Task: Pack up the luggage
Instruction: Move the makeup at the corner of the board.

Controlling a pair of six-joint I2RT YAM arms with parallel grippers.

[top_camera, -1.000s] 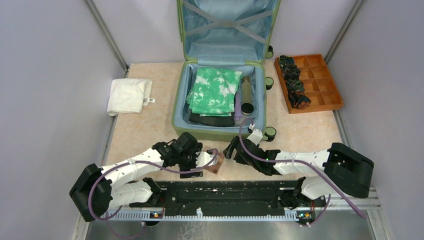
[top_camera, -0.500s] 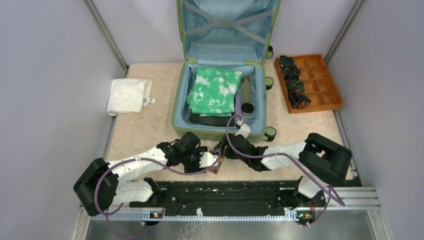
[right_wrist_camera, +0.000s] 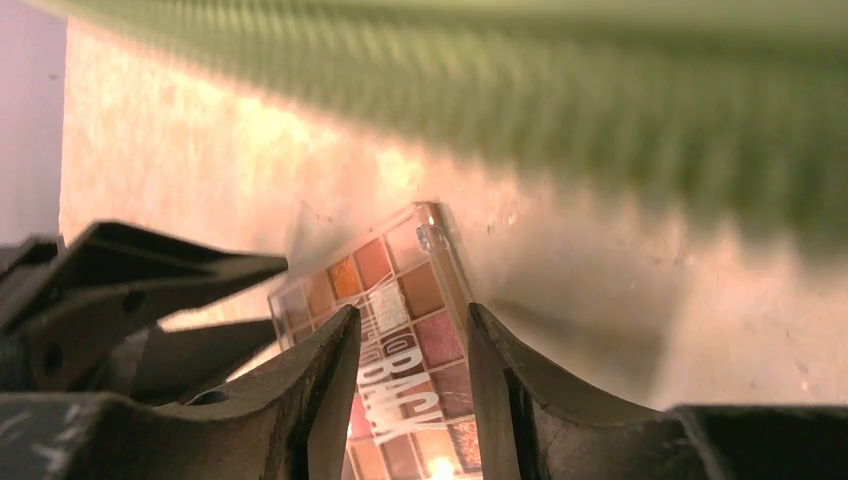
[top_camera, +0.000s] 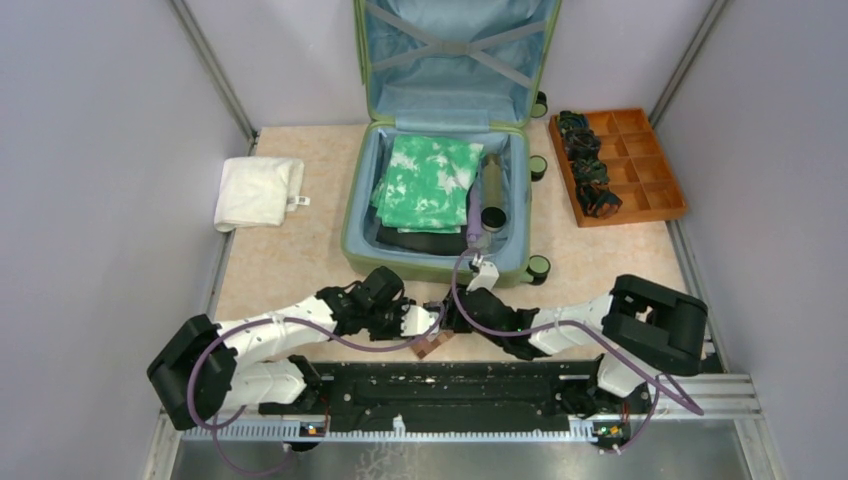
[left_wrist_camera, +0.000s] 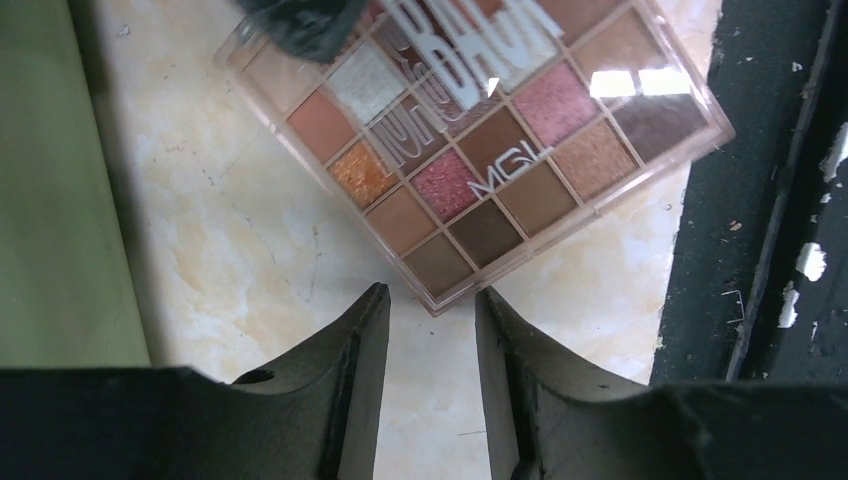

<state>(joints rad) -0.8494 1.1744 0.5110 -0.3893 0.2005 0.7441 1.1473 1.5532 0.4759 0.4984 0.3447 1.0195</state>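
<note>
Both arms crowding a palette (left_wrist_camera: 480, 150) in front of the luggage (top_camera: 400, 266)

The luggage lies open on the table (top_camera: 290, 270), lid (top_camera: 450, 90) up, green-white cloth (top_camera: 430, 180) inside. The palette sits flat just off its near wall. The left fingers (left_wrist_camera: 355, 340) are narrow, with a palette corner between the tips. The right fingers (right_wrist_camera: 330, 360) are narrow too, over the palette near the next corner. Can't tell if either actually grips.

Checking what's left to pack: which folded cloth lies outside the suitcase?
The white towel, on the table left of the luggage; the green-and-white cloth and the black one beneath it lie inside.
</note>
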